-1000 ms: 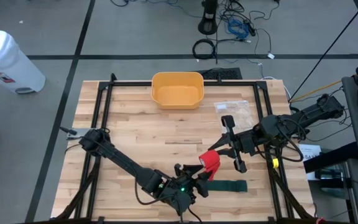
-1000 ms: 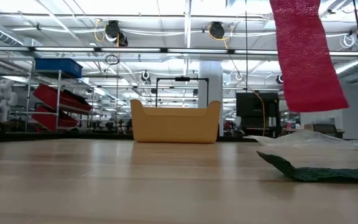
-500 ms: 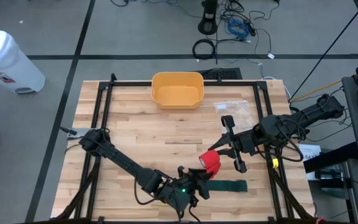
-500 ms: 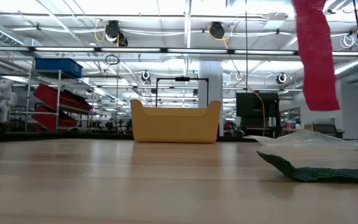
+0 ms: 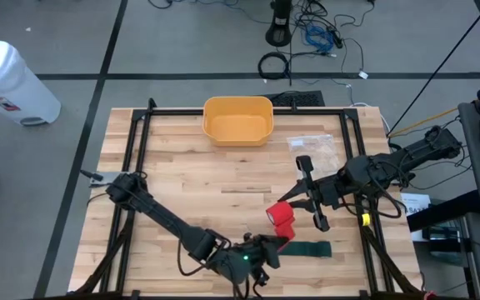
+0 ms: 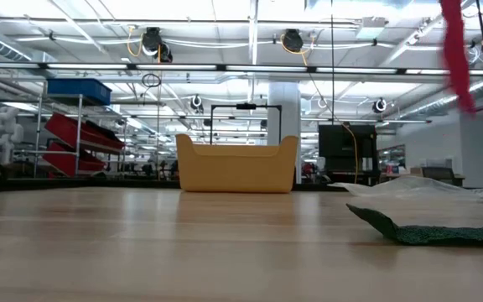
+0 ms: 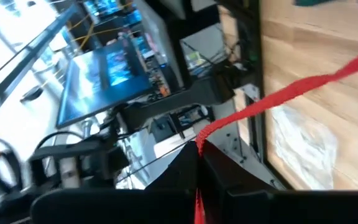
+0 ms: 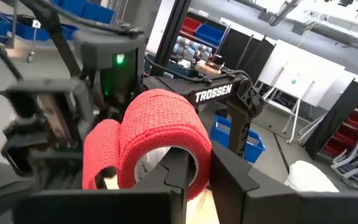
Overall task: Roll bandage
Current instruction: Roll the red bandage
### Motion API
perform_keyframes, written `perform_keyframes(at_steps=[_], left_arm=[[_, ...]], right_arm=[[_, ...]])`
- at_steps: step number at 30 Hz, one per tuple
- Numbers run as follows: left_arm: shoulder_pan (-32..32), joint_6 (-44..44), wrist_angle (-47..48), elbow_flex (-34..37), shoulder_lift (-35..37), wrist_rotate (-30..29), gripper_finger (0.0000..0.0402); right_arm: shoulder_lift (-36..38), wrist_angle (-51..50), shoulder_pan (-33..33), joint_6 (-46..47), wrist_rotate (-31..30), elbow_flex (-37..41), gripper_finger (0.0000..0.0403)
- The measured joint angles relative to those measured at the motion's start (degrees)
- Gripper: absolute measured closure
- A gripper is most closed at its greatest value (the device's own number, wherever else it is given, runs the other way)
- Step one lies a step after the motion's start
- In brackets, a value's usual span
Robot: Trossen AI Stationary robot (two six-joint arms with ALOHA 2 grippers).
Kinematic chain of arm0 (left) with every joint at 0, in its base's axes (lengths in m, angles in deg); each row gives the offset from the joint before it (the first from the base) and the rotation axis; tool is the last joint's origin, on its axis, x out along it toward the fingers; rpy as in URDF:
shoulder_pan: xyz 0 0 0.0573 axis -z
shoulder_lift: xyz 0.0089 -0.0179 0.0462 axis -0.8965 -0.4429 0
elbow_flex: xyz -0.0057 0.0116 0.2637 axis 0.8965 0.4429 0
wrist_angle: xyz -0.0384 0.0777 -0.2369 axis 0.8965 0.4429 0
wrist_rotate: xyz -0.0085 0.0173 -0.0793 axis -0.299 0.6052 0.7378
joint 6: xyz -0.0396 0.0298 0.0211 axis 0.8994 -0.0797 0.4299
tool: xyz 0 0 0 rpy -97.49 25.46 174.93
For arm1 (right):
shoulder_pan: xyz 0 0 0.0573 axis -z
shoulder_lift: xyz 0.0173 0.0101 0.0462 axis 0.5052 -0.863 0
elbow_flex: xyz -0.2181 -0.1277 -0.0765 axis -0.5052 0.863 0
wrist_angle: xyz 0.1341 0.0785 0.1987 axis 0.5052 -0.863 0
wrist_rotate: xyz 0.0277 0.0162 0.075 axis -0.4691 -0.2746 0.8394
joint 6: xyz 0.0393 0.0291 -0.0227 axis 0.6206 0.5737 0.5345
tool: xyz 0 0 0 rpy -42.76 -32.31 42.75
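A red bandage roll hangs above the table's near right part, with my right gripper shut on it. In the right wrist view the roll fills the middle. A loose red strip runs from the roll to my left gripper, which is shut on the strip's end. In the low view the strip shows as a thin red band, high up and clear of the table. A dark green bandage lies flat on the wood below them. My left gripper pinches the free end of the red strip between its two fingers. The strip runs in a nearly straight line away toward the roll, clear of the table. My right gripper holds the roll's wall; one finger seems to stand in the hollow core, the other outside. The fingers come in about level from the table's right side. The roll is lifted clear.
A yellow bin stands at the table's far edge, and a clear plastic bag lies right of it. The green bandage lies at the near right. A black frame runs round the tabletop.
My left gripper has shut on the red strip's loose end and rolled its wrist. The strip's tail, which hung broad and slack below the roll, has been drawn up and turned edge-on into a thin band. The right gripper and the roll have kept still.
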Motion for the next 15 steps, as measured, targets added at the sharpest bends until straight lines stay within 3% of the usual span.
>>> perform_keyframes(at_steps=[7,15], left_arm=[[0.92,0.02,-8.22,0.00,0.00,-0.01,0.0398],[1.29,-0.71,-15.11,0.00,0.00,0.43,0.0398]], right_arm=[[-0.01,-4.38,0.00,-2.18,-6.78,0.00,0.0362],[-0.03,-7.72,-0.02,-1.71,-7.15,0.00,0.0362]])
